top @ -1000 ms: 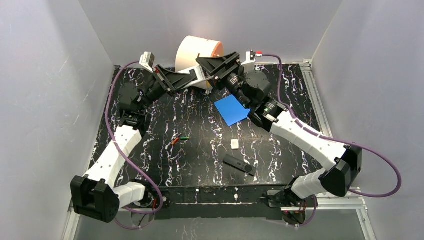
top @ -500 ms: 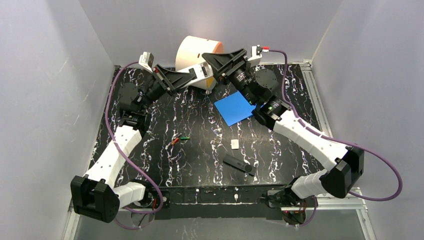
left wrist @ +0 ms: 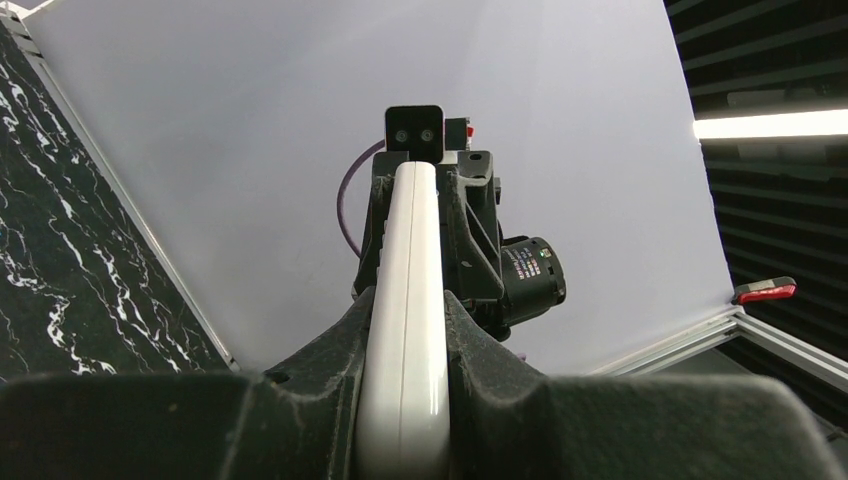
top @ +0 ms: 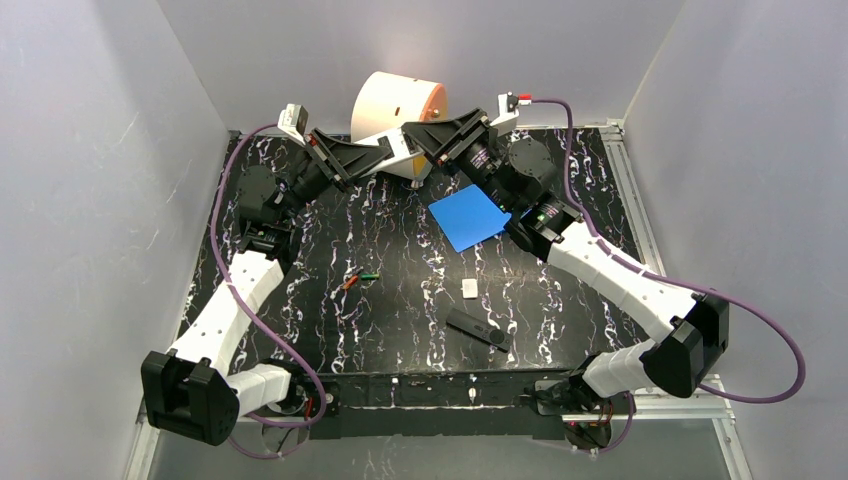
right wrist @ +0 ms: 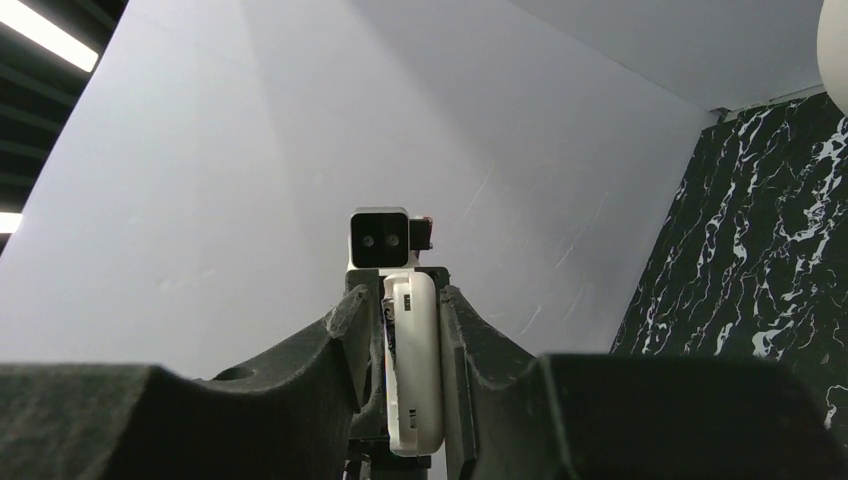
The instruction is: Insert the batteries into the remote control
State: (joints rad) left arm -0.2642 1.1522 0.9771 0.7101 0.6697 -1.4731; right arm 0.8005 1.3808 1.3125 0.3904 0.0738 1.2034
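White remote [left wrist: 413, 250] sits pinched in your left tool [left wrist: 408, 322], jaws narrow on its sides, held up in the air just beyond the blue card [top: 465, 218]. Its long axis runs straight across to your right tool [right wrist: 410, 325], whose fingers [right wrist: 350, 330] flank the far end; you cannot tell whether they press on it or only stand beside it. The batteries [top: 350, 281] lie on the desk [top: 400, 310], nearer you than the card and off to its left, almost end to end, their long axes running roughly across the desk. Both tools are well apart from them; your left arm looks the nearer. A black remote [top: 476, 328] and a small white piece [top: 470, 288] lie on the near side of the card. The batteries have bare desk all round, so a reach straight down should meet nothing.
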